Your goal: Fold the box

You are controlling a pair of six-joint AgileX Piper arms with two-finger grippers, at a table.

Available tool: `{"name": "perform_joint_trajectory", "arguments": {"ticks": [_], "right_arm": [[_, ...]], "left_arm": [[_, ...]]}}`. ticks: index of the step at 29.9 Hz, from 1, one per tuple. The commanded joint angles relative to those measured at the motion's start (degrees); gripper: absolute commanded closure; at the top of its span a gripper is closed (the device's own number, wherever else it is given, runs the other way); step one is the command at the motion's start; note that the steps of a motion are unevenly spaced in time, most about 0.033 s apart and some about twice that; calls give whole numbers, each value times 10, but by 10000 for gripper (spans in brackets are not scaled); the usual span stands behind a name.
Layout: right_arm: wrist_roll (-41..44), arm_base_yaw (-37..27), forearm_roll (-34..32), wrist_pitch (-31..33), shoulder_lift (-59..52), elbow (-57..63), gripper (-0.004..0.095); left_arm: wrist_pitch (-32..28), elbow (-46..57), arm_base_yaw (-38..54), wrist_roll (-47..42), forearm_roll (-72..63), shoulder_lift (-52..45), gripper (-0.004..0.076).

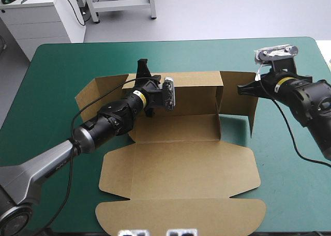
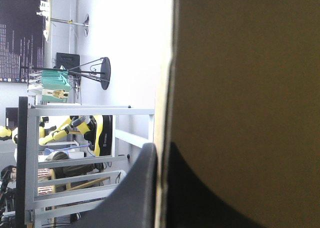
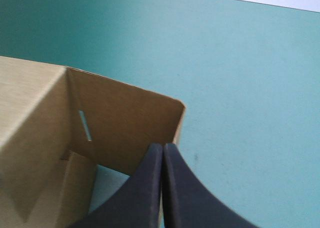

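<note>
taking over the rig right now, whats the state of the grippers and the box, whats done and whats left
Grippers: the left gripper is shut on the box, pinching the far wall near its left end. The right gripper is shut on nothing, beside the right end flap, which stands upright.
Box: mid-table on the teal-green cover, far part raised, the near panels flat toward the near edge.
Done: far wall and right end flap are up.
Left: the left end flap does not look upright yet, nothing looks tucked, and the near panels are unfolded.
</note>
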Motion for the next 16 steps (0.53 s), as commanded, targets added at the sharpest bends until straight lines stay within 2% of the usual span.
{"name": "perform_joint_trajectory", "arguments": {"ticks": [1, 7, 16], "right_arm": [[-58, -3, 57, 3, -9, -62, 928], [-73, -3, 81, 58, 39, -159, 928], [-86, -3, 86, 168, 179, -328, 928]], "left_arm": [[-14, -16, -4, -5, 12, -26, 732], [-18, -15, -4, -9, 31, -27, 732], [-20, -15, -4, -11, 31, -27, 732]]}}
